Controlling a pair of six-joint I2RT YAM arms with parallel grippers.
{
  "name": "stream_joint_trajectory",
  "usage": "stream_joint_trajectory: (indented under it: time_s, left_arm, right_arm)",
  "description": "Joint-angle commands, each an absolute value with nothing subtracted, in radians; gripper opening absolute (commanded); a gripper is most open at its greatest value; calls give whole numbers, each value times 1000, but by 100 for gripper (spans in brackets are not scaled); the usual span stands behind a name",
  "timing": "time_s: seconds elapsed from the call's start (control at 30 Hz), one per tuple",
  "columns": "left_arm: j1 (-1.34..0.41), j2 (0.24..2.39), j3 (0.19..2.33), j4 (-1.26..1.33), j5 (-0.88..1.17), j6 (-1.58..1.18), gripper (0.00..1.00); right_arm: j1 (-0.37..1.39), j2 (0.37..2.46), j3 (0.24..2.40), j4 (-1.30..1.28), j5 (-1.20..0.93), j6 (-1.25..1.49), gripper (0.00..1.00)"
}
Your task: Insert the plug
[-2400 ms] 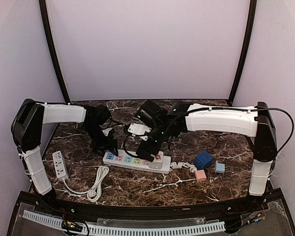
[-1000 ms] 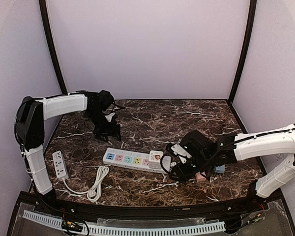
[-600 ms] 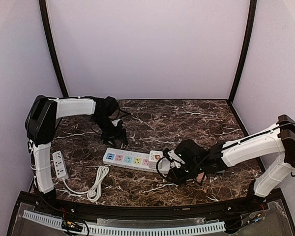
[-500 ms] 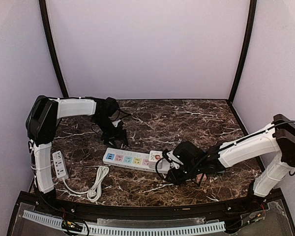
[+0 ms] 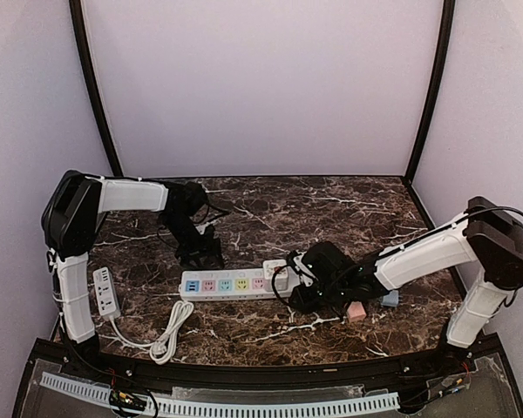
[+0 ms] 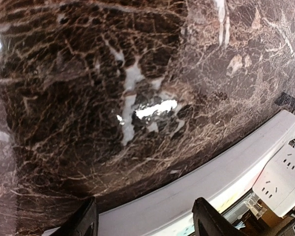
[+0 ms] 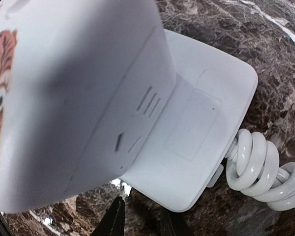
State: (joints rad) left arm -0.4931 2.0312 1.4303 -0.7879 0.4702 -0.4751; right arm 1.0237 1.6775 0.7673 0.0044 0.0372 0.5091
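The white power strip (image 5: 231, 285) with pastel sockets lies across the middle of the table. The plug (image 5: 276, 271), a white cube with a tiger picture, sits on the strip's right end and fills the right wrist view (image 7: 64, 98). My right gripper (image 5: 298, 294) is low at that end, partly open with nothing seen between its fingertips (image 7: 142, 223), just below the strip's end (image 7: 196, 142). My left gripper (image 5: 202, 255) hangs open at the strip's far side, and the strip's long white edge (image 6: 196, 191) runs between its fingers (image 6: 86, 221).
A smaller white power strip (image 5: 106, 292) lies at the left, its bundled cable (image 5: 170, 326) near the front. The strip's coiled cord (image 7: 260, 172) trails off its right end. A pink cube (image 5: 356, 311) and a light blue cube (image 5: 390, 299) sit beside the right arm.
My right gripper has partly closed and moved down and right to the strip's end. The strip's right end has swung toward the back. The left gripper has shifted along the strip's far edge.
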Motion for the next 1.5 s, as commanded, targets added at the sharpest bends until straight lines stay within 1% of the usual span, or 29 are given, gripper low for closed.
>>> stream_joint_trajectory:
  time_s: [0.0, 0.23, 0.57, 0.7, 0.83, 0.97, 1.07, 1.17, 1.3, 1.33, 1.47]
  left_arm:
    - [-498, 1986, 1366, -820, 471, -510, 66]
    - [-499, 1958, 1312, -785, 480, -547, 66]
    - [-514, 1921, 1244, -706, 518, -639, 66]
    - [-525, 1920, 1237, -686, 526, -654, 66]
    - [-526, 1904, 1260, -698, 479, -648, 66]
    - [-526, 1899, 1314, -745, 412, -612, 67]
    - [-526, 1894, 1354, -787, 377, -583, 67]
    - [-526, 1886, 1402, -824, 336, -565, 70]
    - [-526, 1864, 1440, -861, 282, -541, 75]
    - [-526, 1853, 1446, -864, 273, -536, 78]
    - [-526, 1808, 1447, -874, 232, -517, 85]
  right_arm:
    - [960, 1744, 806, -4, 52, 471, 25]
    - [859, 1838, 917, -28, 8, 402, 26]
    - [789, 1951, 1086, -64, -44, 330, 27]
    - [789, 1944, 1106, -94, -56, 307, 27]
    - [790, 1859, 1100, -163, -57, 291, 30]
    - [793, 1754, 1101, -241, -85, 263, 39]
    - [802, 1673, 1101, -304, -103, 244, 49]
    - [818, 1582, 1084, -374, -70, 265, 61]
    - [852, 1438, 1012, -451, 8, 339, 76]
    - [864, 1397, 988, -467, 38, 363, 79]
    - [932, 1213, 854, -478, 105, 463, 87]
